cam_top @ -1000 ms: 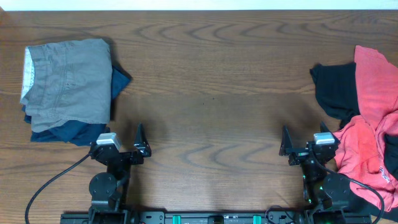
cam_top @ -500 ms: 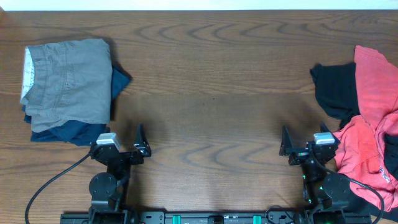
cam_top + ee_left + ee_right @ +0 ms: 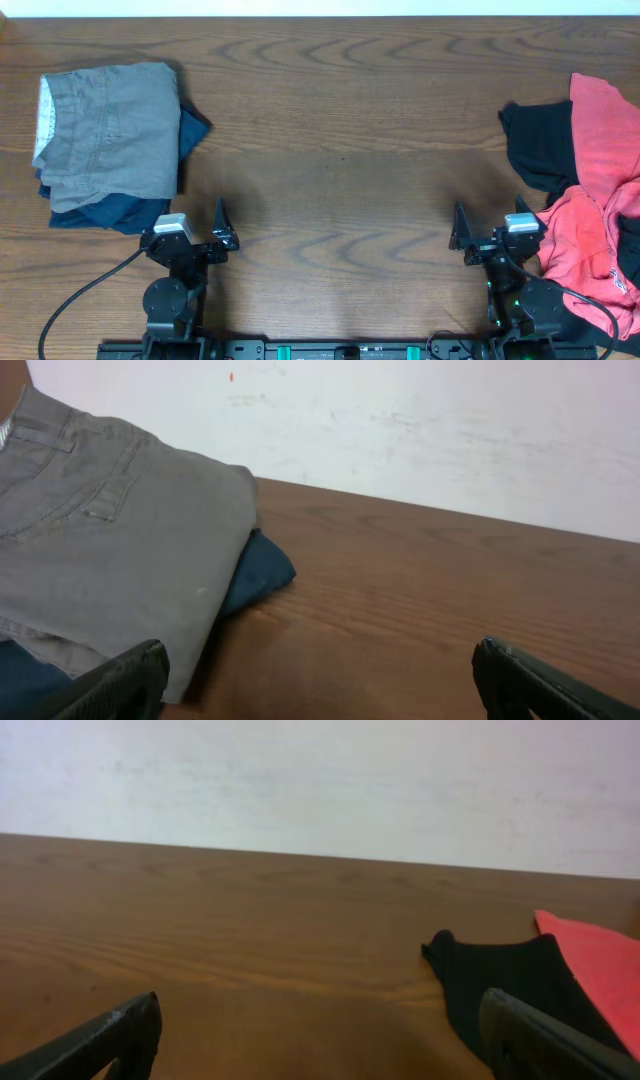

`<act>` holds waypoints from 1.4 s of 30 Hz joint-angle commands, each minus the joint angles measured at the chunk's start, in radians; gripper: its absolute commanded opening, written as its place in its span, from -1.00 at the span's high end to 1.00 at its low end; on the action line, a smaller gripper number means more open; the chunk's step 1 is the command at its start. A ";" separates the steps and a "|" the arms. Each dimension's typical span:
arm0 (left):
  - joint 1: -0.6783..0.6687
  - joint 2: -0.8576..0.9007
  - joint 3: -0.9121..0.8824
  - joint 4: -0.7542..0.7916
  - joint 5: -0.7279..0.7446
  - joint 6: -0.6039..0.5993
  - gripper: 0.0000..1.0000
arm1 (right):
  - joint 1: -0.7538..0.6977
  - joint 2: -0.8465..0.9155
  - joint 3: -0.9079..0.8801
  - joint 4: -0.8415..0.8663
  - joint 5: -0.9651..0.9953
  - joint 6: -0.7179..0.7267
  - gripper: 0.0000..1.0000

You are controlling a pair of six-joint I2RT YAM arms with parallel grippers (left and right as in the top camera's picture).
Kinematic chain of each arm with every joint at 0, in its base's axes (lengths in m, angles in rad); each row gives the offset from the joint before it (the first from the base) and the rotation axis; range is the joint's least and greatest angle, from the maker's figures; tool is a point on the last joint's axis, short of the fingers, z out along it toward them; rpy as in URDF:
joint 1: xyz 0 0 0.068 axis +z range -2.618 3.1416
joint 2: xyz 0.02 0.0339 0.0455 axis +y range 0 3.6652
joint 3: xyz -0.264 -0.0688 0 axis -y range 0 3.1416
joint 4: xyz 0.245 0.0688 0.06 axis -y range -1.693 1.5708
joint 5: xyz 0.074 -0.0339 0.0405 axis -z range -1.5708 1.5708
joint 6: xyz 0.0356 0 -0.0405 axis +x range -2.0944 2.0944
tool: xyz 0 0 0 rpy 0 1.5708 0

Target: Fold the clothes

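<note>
1. You have no text, brand, number or sign that can be read in any of the three views.
2. On the coral-red T-shirt, at the right edge of the bench, you can make out a small pale patch low in the crumpled cloth. It is too small to read.
3. On the white wall above the grey garment, you see a tiny red mark. You cannot tell whether it is a character.

Matt cloth clothes, grained wooden table
</note>
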 commanded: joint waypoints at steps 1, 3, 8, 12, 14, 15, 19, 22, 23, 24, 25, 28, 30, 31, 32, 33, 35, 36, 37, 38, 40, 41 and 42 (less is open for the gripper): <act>0.003 -0.006 -0.030 -0.018 -0.033 0.021 -0.96 | -0.023 -0.006 -0.001 -0.005 -0.030 0.033 -0.98; 0.003 -0.006 -0.030 -0.018 -0.026 0.020 -0.96 | -0.023 -0.006 -0.001 -0.005 -0.029 0.096 -0.99; 0.003 -0.006 -0.029 -0.016 -0.017 -0.053 -0.96 | -0.023 0.011 -0.001 -0.005 -0.030 0.155 -0.98; 0.003 0.008 -0.014 -0.019 0.085 -0.060 -0.96 | -0.023 0.059 0.037 -0.072 -0.022 0.154 -0.98; 0.003 0.037 0.007 -0.026 0.119 -0.060 -0.96 | -0.023 0.100 0.074 -0.117 -0.012 0.154 -0.99; 0.003 0.062 0.021 -0.027 0.132 -0.061 -0.96 | -0.023 0.129 0.098 -0.141 0.008 0.154 -0.98; 0.003 0.202 0.114 -0.066 0.159 -0.063 -0.96 | -0.023 0.276 0.217 -0.222 0.088 0.154 -0.98; 0.003 0.343 0.222 -0.135 0.161 -0.063 -0.96 | -0.023 0.417 0.327 -0.296 0.111 0.154 -0.99; 0.003 0.399 0.270 -0.168 0.166 -0.063 -0.96 | -0.023 0.463 0.360 -0.319 0.115 0.153 -0.98; 0.003 0.447 0.313 -0.198 0.174 -0.063 -0.96 | -0.024 0.521 0.398 -0.351 0.117 0.153 -0.99; 0.003 0.503 0.362 -0.235 0.191 -0.063 -0.96 | -0.026 0.581 0.438 -0.390 0.117 0.154 -0.99; 0.003 0.636 0.492 -0.347 0.252 -0.063 -0.96 | -0.043 0.770 0.557 -0.528 0.117 0.153 -0.99; 0.003 0.709 0.563 -0.423 0.281 -0.063 -0.96 | -0.062 0.895 0.630 -0.611 0.115 0.153 -0.99; 0.003 0.739 0.590 -0.454 0.286 -0.063 -0.96 | -0.069 0.951 0.660 -0.632 0.109 0.153 -0.99; 0.003 0.769 0.615 -0.487 0.286 -0.063 -0.96 | -0.075 1.009 0.687 -0.645 0.100 0.154 -0.99; 0.003 0.790 0.630 -0.510 0.285 -0.063 -0.96 | -0.076 1.062 0.709 -0.650 0.092 0.154 -0.99; 0.003 0.824 0.639 -0.533 0.285 -0.063 -0.96 | -0.076 1.142 0.732 -0.664 0.109 0.142 -0.99; 0.003 0.834 0.639 -0.543 0.285 -0.063 -0.96 | -0.076 1.176 0.732 -0.665 0.144 0.146 -0.99; 0.003 0.846 0.639 -0.553 0.285 -0.063 -0.96 | -0.078 1.208 0.732 -0.666 0.188 0.163 -0.99; 0.003 0.855 0.639 -0.561 0.285 -0.063 -0.96 | -0.083 1.236 0.732 -0.666 0.229 0.188 -0.99; 0.003 0.869 0.639 -0.575 0.285 -0.063 -0.96 | -0.101 1.292 0.732 -0.670 0.312 0.249 -0.99; 0.003 0.873 0.639 -0.581 0.285 -0.063 -0.96 | -0.116 1.320 0.732 -0.669 0.345 0.274 -0.98; 0.003 0.877 0.639 -0.585 0.285 -0.063 -0.96 | -0.133 1.345 0.732 -0.666 0.366 0.289 -0.98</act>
